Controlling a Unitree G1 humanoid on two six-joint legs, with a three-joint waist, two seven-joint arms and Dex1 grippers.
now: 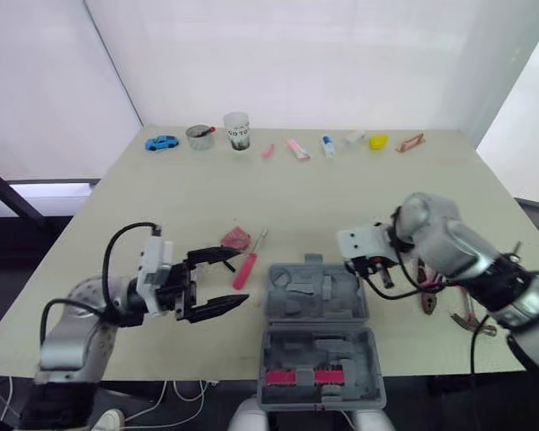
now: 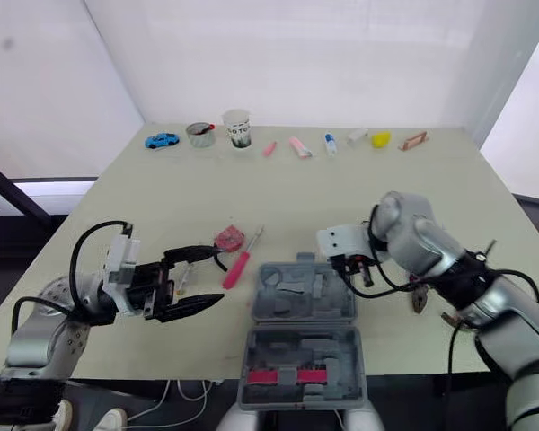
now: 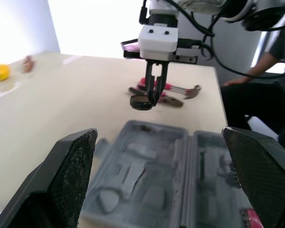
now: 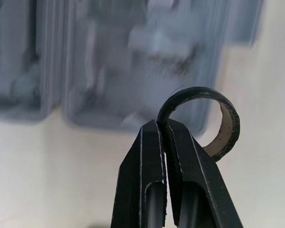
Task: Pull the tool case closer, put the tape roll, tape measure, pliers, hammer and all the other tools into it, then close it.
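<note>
The grey tool case [image 1: 316, 346] lies open near the table's front edge, its moulded slots mostly bare. My right gripper [image 1: 378, 272] hangs just past the case's far right corner, shut on the rim of a black tape roll [image 4: 222, 124], which dangles above the table beside the case [image 4: 109, 57]. My left gripper [image 1: 242, 277] stands open left of the case, nothing between its fingers [image 3: 71, 180]. A red-handled screwdriver [image 1: 249, 262] and a red tape measure [image 1: 235, 237] lie just beyond it. Pliers [image 1: 430, 296] and a hammer [image 1: 474, 321] lie right of the case.
Along the far edge stand a blue toy car [image 1: 162, 142], two cups [image 1: 238, 131] and several small items [image 1: 378, 140]. A seated person [image 3: 259, 71] is beyond the table's right side. Bare tabletop [image 1: 323, 202] spreads across the middle.
</note>
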